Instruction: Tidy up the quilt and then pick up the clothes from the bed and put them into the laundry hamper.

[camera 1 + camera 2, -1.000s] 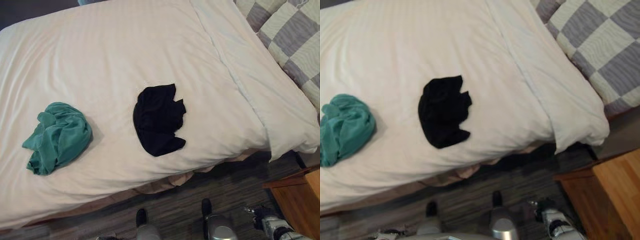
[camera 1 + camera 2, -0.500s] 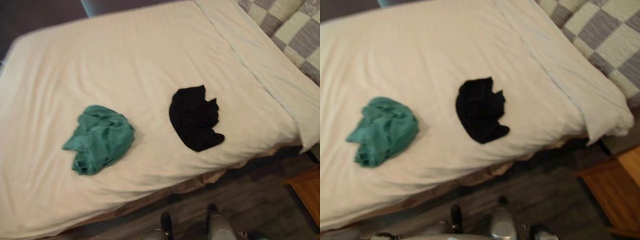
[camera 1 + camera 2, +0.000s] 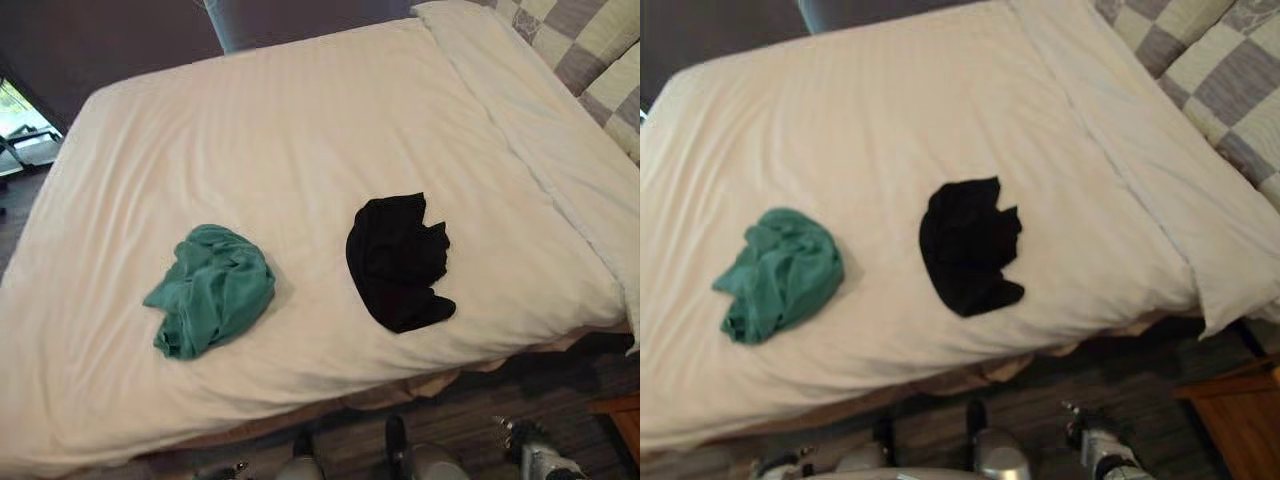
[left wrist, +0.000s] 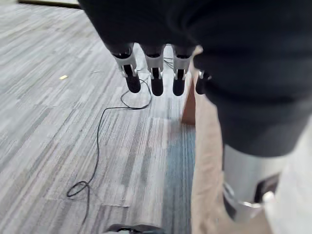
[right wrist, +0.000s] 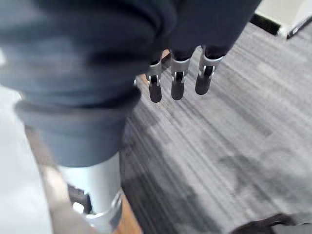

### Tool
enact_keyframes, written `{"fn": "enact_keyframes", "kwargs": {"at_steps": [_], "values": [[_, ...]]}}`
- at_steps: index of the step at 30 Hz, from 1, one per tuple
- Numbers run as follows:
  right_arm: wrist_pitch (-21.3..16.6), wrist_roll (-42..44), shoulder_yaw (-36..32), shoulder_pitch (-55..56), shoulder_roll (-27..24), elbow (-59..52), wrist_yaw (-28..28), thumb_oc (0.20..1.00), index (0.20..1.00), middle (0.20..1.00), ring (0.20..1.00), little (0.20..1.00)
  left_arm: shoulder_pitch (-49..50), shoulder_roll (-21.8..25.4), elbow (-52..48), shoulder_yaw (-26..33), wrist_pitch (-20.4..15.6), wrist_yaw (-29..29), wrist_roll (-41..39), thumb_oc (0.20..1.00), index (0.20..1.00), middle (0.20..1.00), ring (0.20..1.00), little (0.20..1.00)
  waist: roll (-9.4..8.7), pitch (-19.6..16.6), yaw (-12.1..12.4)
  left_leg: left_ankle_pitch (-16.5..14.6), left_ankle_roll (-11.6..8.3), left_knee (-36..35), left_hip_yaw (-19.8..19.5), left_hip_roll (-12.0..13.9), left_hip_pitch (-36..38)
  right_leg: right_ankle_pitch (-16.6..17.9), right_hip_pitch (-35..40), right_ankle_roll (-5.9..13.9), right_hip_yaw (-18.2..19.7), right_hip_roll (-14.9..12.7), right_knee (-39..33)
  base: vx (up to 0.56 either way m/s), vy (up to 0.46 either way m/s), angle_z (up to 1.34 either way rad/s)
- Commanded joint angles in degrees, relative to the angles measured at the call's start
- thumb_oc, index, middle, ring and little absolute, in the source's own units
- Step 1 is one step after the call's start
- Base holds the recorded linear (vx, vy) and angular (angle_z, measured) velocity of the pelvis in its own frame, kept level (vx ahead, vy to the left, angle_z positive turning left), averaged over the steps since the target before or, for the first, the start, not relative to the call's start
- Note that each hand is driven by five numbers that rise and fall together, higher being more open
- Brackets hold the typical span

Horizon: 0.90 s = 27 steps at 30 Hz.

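- The camera has swung leftward since a second ago; the clothes themselves have not moved on the quilt (image 3: 300, 130), which lies smooth.
- Judged from that, collecting comes next.
- The black garment (image 3: 397, 262) lies mid-quilt, long axis toward the near edge; the green garment (image 3: 211, 289) sits bunched, well left of it.
- Left hand (image 4: 153, 73) and right hand (image 5: 178, 78) hang over the floor, fingers straight, empty.

two garments (image 3: 398, 260) on quilt (image 3: 300, 120) — apart, pillow (image 3: 1210, 70) perhaps right
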Motion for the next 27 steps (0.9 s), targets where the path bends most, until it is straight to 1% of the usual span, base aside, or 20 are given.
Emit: {"fn": "enact_keyframes", "kwargs": {"at_steps": [1, 2, 4, 6, 7, 8, 9, 10, 11, 12, 14, 15, 16, 17, 18, 21, 23, 24, 26, 27], "values": [[-7.68, 4.87, -4.73, 2.80, -1.39, -2.25, -7.60, 1.000, 1.000, 1.000, 1.000, 1.000, -0.77, 2.41, -2.17, 3.04, -10.27, -0.15, 0.08, 1.000, 1.000, 1.000, 1.000, 1.000, -4.18, -1.81, -0.82, -2.10, 1.02, -1.21, 2.53, -1.65, 3.40, 1.07, -1.47, 9.97, 5.58, -4.80, 1.41, 0.07, 0.180, 0.09], [-9.32, 4.62, -6.26, 3.65, -2.80, -6.93, -12.36, 1.000, 1.000, 1.000, 1.000, 1.000, -2.11, 2.67, -6.59, 2.95, -10.66, 0.78, 0.64, 1.000, 1.000, 1.000, 1.000, 1.000, -4.67, -2.29, -1.64, -2.08, 0.89, -2.41, 3.61, -1.54, 4.65, 1.74, -0.66, 10.41, 5.34, -5.35, 0.32, 0.09, 0.147, 0.10], [-9.28, 2.66, -7.76, 4.26, -4.05, -11.47, -15.98, 1.000, 1.000, 1.000, 1.000, 1.000, -2.81, 2.52, -11.52, 2.10, -9.89, 1.71, 0.20, 1.000, 1.000, 1.000, 1.000, 1.000, -4.99, -2.55, -1.81, -1.91, 0.91, -3.34, 3.75, -1.83, 5.26, 2.41, -0.07, 10.75, 5.32, -5.54, -0.61, 0.08, 0.104, 0.23], [-7.09, -1.32, -10.15, 5.08, -6.30, -19.46, -20.58, 1.000, 1.000, 1.000, 1.000, 1.000, -2.58, 2.32, -21.25, -0.08, -8.42, 5.27, -1.22, 1.000, 1.000, 1.000, 1.000, 1.000, -5.32, -2.72, -1.58, -1.72, 1.00, -4.51, 3.34, -2.41, 5.58, 3.36, 0.32, 11.39, 5.03, -5.78, -1.60, 0.03, 0.092, 0.27], [-5.59, -5.65, -12.68, 5.84, -8.19, -27.15, -23.60, 1.000, 1.000, 1.000, 1.000, 1.000, -1.31, 2.66, -30.70, -1.08, -7.70, 6.50, -4.94, 1.000, 1.000, 1.000, 1.000, 1.000, -5.49, -2.72, -1.19, -1.51, 1.21, -5.67, 2.67, -3.21, 5.62, 4.08, 0.40, 11.97, 4.66, -5.89, -2.32, -0.01, 0.091, 0.16], [-2.87, -7.99, -14.62, 6.14, -9.32, -32.85, -25.14, 1.000, 1.000, 1.000, 1.000, 1.000, -0.35, 2.99, -37.76, -0.94, -6.11, 7.59, -5.60, 1.000, 1.000, 1.000, 1.000, 1.000, -5.54, -2.68, -0.97, -1.32, 1.31, -6.31, 2.47, -3.68, 5.58, 4.39, 0.41, 12.25, 4.32, -5.95, -2.66, -0.01, 0.074, 0.08], [-2.31, -8.77, -15.10, 6.40, -9.44, -34.21, -25.52, 1.000, 1.000, 1.000, 1.000, 1.000, 0.03, 3.06, -39.36, -0.98, -5.71, 7.79, -5.59, 1.000, 1.000, 1.000, 1.000, 1.000, -5.53, -2.69, -0.91, -1.29, 1.33, -6.46, 2.43, -3.77, 5.61, 4.44, 0.48, 12.30, 4.23, -5.96, -2.77, -0.02, 0.067, 0.14], [-0.95, -11.56, -17.66, 7.07, -10.75, -40.61, -25.86, 1.000, 1.000, 1.000, 1.000, 1.000, 1.35, 3.82, -48.20, -1.35, -4.97, 8.08, -6.35, 1.000, 1.000, 1.000, 1.000, 1.000, -5.51, -2.71, -0.72, -1.03, 1.44, -7.29, 2.21, -4.28, 5.47, 4.73, 0.60, 12.42, 3.76, -5.95, -3.44, -0.02, 0.066, 0.09], [0.10, -13.26, -18.91, 7.04, -11.41, -43.97, -25.87, 1.000, 1.000, 1.000, 1.000, 1.000, 1.81, 4.12, -52.74, -1.19, -4.05, 8.69, -5.54, 1.000, 1.000, 1.000, 1.000, 1.000, -5.45, -2.73, -0.70, -0.96, 1.47, -7.65, 2.22, -4.50, 5.44, 4.75, 0.62, 12.46, 3.61, -5.94, -3.67, -0.02, 0.101, 0.04], [1.21, -15.52, -21.26, 7.39, -12.60, -49.12, -24.22, 1.000, 1.000, 1.000, 1.000, 1.000, 2.98, 5.35, -60.64, -1.21, -3.97, 10.17, -2.11, 1.000, 1.000, 1.000, 1.000, 1.000, -5.33, -2.83, -0.60, -0.91, 1.46, -8.16, 2.16, -4.89, 5.52, 4.75, 0.69, 12.54, 3.30, -5.90, -3.93, 0.00, 0.080, -0.03], [3.52, -17.47, -22.64, 7.22, -13.60, -53.78, -22.96, 1.000, 1.000, 1.000, 1.000, 1.000, 3.37, 6.96, -68.27, -0.66, -1.61, 11.44, -1.21, 1.000, 1.000, 1.000, 1.000, 1.000, -5.19, -2.88, -0.54, -1.01, 1.40, -8.29, 2.28, -5.14, 5.45, 4.70, 0.72, 12.56, 3.07, -5.99, -4.18, 0.01, 0.062, 0.04], [4.65, -19.03, -23.26, 7.08, -14.20, -56.08, -22.00, 1.000, 1.000, 1.000, 1.000, 1.000, 3.61, 7.57, -71.49, -0.17, -1.47, 11.07, -0.33, 1.000, 1.000, 1.000, 1.000, 1.000, -5.15, -2.94, -0.51, -1.08, 1.36, -8.35, 2.42, -5.33, 5.43, 4.68, 0.79, 12.59, 2.96, -6.08, -4.41, 0.01, 0.053, 0.09], [6.80, -20.91, -23.58, 6.86, -15.01, -58.93, -21.42, 1.000, 1.000, 1.000, 1.000, 1.000, 3.88, 8.49, -76.48, 0.55, 0.30, 11.50, 1.14, 1.000, 1.000, 1.000, 1.000, 1.000, -5.07, -3.06, -0.45, -1.13, 1.34, -8.48, 2.54, -5.49, 5.39, 4.68, 0.96, 12.60, 2.72, -6.21, -4.80, -0.02, 0.061, 0.10], [7.23, -23.22, -23.65, 6.18, -16.31, -62.46, -19.87, 1.000, 1.000, 1.000, 1.000, 1.000, 3.46, 10.15, -82.61, 1.99, 0.13, 10.41, 2.99, 1.000, 1.000, 1.000, 1.000, 1.000, -4.98, -3.09, -0.17, -0.83, 1.23, -8.47, 2.73, -5.67, 5.12, 4.90, 0.97, 12.56, 2.45, -6.37, -5.06, 0.01, 0.057, 0.13], [10.54, -25.09, -23.14, 4.93, -18.09, -66.14, -19.13, 1.000, 1.000, 1.000, 1.000, 1.000, 2.06, 11.86, -87.79, 3.44, 2.09, 8.98, 3.52, 1.000, 1.000, 1.000, 1.000, 1.000, -4.86, -3.74, 0.12, -1.16, 0.98, -8.72, 2.75, -5.72, 5.10, 4.57, 1.40, 12.73, 2.00, -6.58, -5.76, 0.01, 0.045, 0.15], [12.50, -26.26, -22.64, 2.98, -20.23, -68.84, -16.60, 1.000, 1.000, 1.000, 1.000, 1.000, -0.16, 13.67, -92.44, 4.88, 1.68, 8.24, 6.05, 1.000, 1.000, 1.000, 1.000, 1.000, -4.76, -3.93, 0.31, -0.64, 0.77, -8.79, 2.70, -5.67, 4.81, 4.86, 1.52, 12.54, 1.66, -6.67, -6.11, 0.00, 0.027, 0.11], [13.69, -27.34, -21.45, 1.23, -21.80, -70.44, -14.08, 1.000, 1.000, 1.000, 1.000, 1.000, -2.42, 14.64, -95.13, 5.56, 0.19, 8.89, 9.20, 1.000, 1.000, 1.000, 1.000, 1.000, -4.69, -4.56, 0.56, -1.35, 0.62, -8.98, 2.78, -5.53, 5.15, 4.30, 2.14, 12.57, 1.29, -6.81, -6.64, -0.01, 0.004, -0.04], [16.04, -27.58, -19.31, -2.27, -23.58, -71.06, -12.38, 1.000, 1.000, 1.000, 1.000, 1.000, -5.45, 15.60, -97.32, 5.86, 2.30, 10.93, 10.49, 1.000, 1.000, 1.000, 1.000, 1.000, -4.79, -4.78, 0.79, -1.06, 0.30, -8.99, 2.78, -5.41, 5.18, 4.27, 2.40, 12.39, 1.11, -6.79, -6.66, -0.04, -0.008, -0.11], [18.07, -28.91, -17.11, -4.95, -24.76, -71.02, -10.96, 1.000, 1.000, 1.000, 1.000, 1.000, -7.65, 16.50, -97.12, 5.79, 2.89, 11.71, 11.77, 1.000, 1.000, 1.000, 1.000, 1.000, -4.90, -5.36, 0.89, -1.75, 0.10, -9.02, 2.82, -5.43, 5.63, 3.70, 3.11, 12.46, 0.80, -6.81, -7.11, -0.02, -0.019, -0.10], [18.77, -29.02, -16.36, -5.88, -25.13, -71.02, -10.64, 1.000, 1.000, 1.000, 1.000, 1.000, -8.34, 16.82, -97.07, 5.82, 3.30, 11.90, 11.76, 1.000, 1.000, 1.000, 1.000, 1.000, -4.98, -5.31, 0.86, -1.22, 0.07, -9.05, 2.96, -5.44, 5.50, 4.01, 2.91, 12.33, 0.79, -6.79, -7.01, -0.05, -0.029, -0.05]]}}
